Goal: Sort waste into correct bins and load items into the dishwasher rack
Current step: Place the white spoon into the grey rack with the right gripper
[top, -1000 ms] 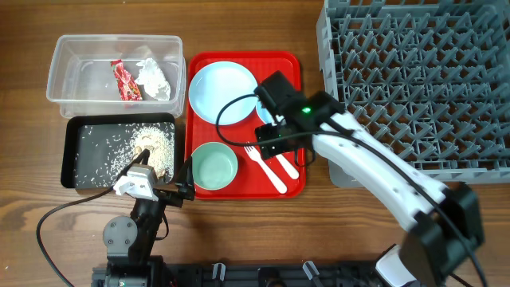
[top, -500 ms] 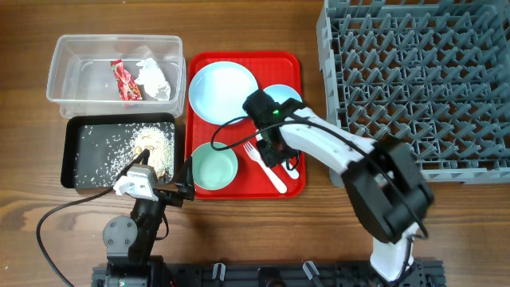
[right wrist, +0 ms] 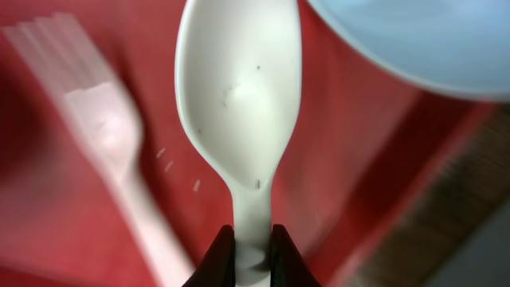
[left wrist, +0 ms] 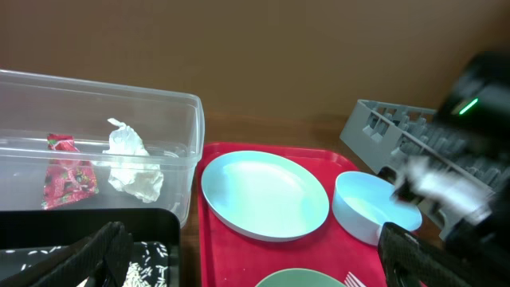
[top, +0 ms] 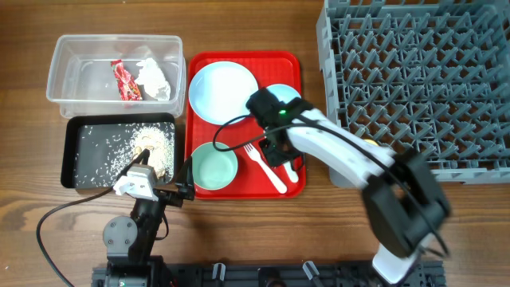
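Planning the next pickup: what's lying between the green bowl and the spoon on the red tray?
The white fork lies between the green bowl and the spoon, on the red tray; the overhead view shows it.

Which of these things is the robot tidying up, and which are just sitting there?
For the job: spoon (in the right pincer), fork, plate, blue bowl, green bowl, wrapper, tissue, food scraps, clear tub, black tray, rack.

Just lying about: red serving tray, table.
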Robot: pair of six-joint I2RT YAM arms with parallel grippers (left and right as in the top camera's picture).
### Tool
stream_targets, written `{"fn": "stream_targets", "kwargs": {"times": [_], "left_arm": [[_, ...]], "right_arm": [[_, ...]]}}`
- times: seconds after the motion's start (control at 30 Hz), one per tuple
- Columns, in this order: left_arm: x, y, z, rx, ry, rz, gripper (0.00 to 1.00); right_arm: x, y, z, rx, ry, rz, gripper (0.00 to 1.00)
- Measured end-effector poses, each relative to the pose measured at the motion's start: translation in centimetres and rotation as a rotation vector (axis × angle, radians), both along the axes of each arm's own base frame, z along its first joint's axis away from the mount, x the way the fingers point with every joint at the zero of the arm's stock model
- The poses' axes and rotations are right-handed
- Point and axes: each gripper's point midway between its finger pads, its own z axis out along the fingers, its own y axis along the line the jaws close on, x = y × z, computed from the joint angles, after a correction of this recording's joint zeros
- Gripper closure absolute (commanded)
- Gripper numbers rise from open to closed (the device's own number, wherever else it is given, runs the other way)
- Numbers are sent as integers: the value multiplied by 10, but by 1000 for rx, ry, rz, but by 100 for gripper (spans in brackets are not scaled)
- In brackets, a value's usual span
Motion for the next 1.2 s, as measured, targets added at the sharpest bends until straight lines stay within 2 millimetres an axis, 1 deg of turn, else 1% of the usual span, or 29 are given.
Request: {"fn": "stream_targets", "kwargs": {"times": [0.03,0.1,0.13,0.2,0.23,0.3,0.33,0.4,0.43,0.47,0.53,0.63,0.73,0.77,0.8,0.83,0.87,0.9,0.97,1.03,1.07,1.1,1.13,1.2], "left_arm": [[0,0,0,0,0,0,0],[0,0,0,0,0,0,0],[0,0,0,0,0,0,0],[0,0,0,0,0,0,0],[0,0,0,0,0,0,0],[0,0,0,0,0,0,0],[0,0,0,0,0,0,0],[0,0,0,0,0,0,0],[0,0,0,0,0,0,0],[0,0,0,0,0,0,0],[0,0,0,0,0,0,0],[0,0,0,0,0,0,0],[0,0,0,0,0,0,0],[0,0,0,0,0,0,0],[0,0,0,0,0,0,0],[0,0,0,0,0,0,0],[0,0,0,0,0,0,0],[0,0,0,0,0,0,0],[0,0,0,0,0,0,0],[0,0,0,0,0,0,0],[0,0,0,0,0,0,0],[0,0,0,0,0,0,0],[0,0,0,0,0,0,0],[0,0,0,0,0,0,0]], "right_arm": [[0,1,13,24,-22,4,96],[1,1,48,86,-89,11,96],[3,0,68,122,-134,13,96],[5,-4,99,175,-211,6,95],[7,-9,116,198,-254,-4,95],[13,-24,137,212,-325,-43,95],[18,-33,144,206,-355,-68,94],[38,-60,154,180,-424,-153,91],[46,-71,156,172,-446,-186,91],[57,-86,158,157,-474,-236,91],[75,-112,158,132,-511,-314,91],[98,-146,150,93,-534,-414,92],[107,-162,136,66,-511,-448,92],[108,-166,124,49,-479,-441,92],[109,-166,118,42,-463,-435,91],[108,-165,111,32,-441,-422,88],[107,-163,107,25,-427,-413,83],[105,-161,101,11,-410,-398,80],[104,-158,95,-6,-393,-380,75],[98,-155,92,-15,-367,-364,68],[94,-153,91,-18,-355,-356,62],[90,-150,90,-16,-334,-339,50],[86,-145,90,-4,-317,-320,39],[80,-128,93,48,-295,-276,39]]}}
